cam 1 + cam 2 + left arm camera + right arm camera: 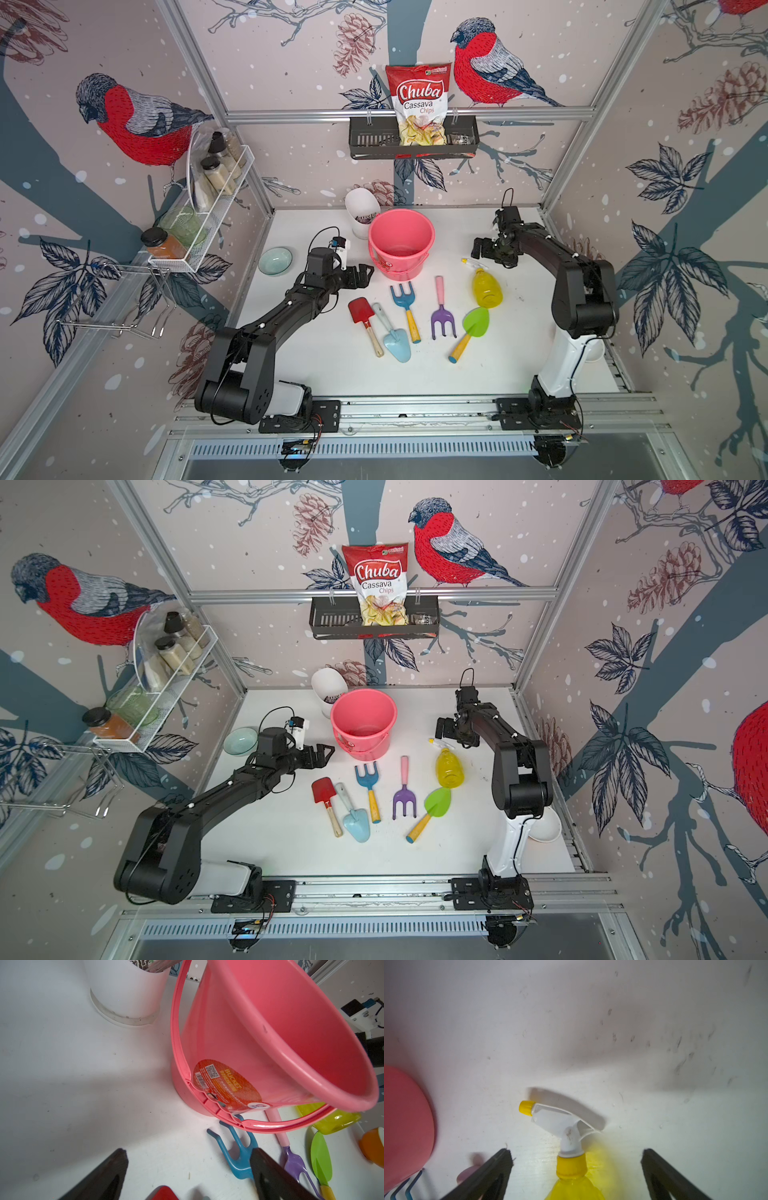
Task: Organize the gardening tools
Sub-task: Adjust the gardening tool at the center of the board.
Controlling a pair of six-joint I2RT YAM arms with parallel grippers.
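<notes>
White table [316, 365], both top views: shovel [361, 311], trowel [397, 347], fork [403, 297], rake [443, 322], spade [476, 322] and bottle [487, 287] lie loose in a row before the bucket [395, 266]. Left gripper [368, 276] hovers beside the bucket, jaws spread, empty. Right gripper [478, 251] hangs over the bottle's nozzle, jaws spread, empty.

Left wrist view: fingers [122, 1159] wide apart, one overlapping the fork [239, 1159].

Right wrist view: fingers [506, 1157] flank the bottle [571, 1167] neck, clear of it.

pink bucket [392, 262] upright | white cup [360, 203] just behind | teal bowl [275, 260] | chips bag [417, 99] shelved
</notes>
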